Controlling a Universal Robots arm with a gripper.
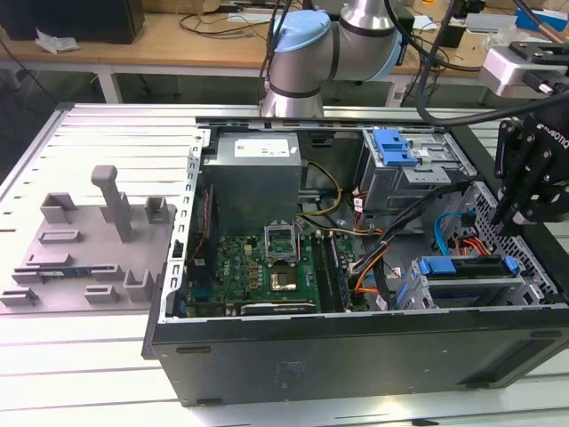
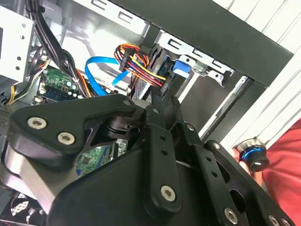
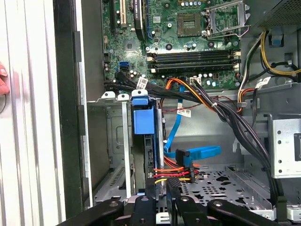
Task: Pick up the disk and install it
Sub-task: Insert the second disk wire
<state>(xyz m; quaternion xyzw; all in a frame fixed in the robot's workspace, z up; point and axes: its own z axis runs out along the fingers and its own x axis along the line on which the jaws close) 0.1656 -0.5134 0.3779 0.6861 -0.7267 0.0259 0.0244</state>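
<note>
Blue carrier plastic marks the disk point(image 3: 143, 121). It stands on edge inside the metal bay point(image 3: 109, 155) at the case's corner, nearest the exterior view's right. It looks seated, or close to it.

Gripper point(image 3: 161, 188) hangs just above the disk's cable end, close to the red, yellow and orange power leads point(image 3: 175, 170). From both wrist views I judge the jaws partly open, with nothing between them.

Step in hand, as I read it, is seating and checking the disk.
- Any push should go on the carrier, square to the bay rails, never on the leads.
- The blue data cable point(image 3: 200, 153) loops just beside the bay. Keep the arm's path off it.
- A tilted disk would bind in the rails, so look for the carrier's end sitting flush with the bay edge.

Surface: the open case point(image 1: 356, 351) lies on a slatted aluminium table point(image 1: 71, 391). A grey fixture plate point(image 1: 67, 267) with an upright post point(image 1: 113, 200) sits toward the table edge at the exterior view's left, well apart from the bay.

Room: a wooden bench point(image 1: 178, 40) with cables runs along the back. A person's hand point(image 3: 2, 80) rests on the table beside the case wall.
</note>
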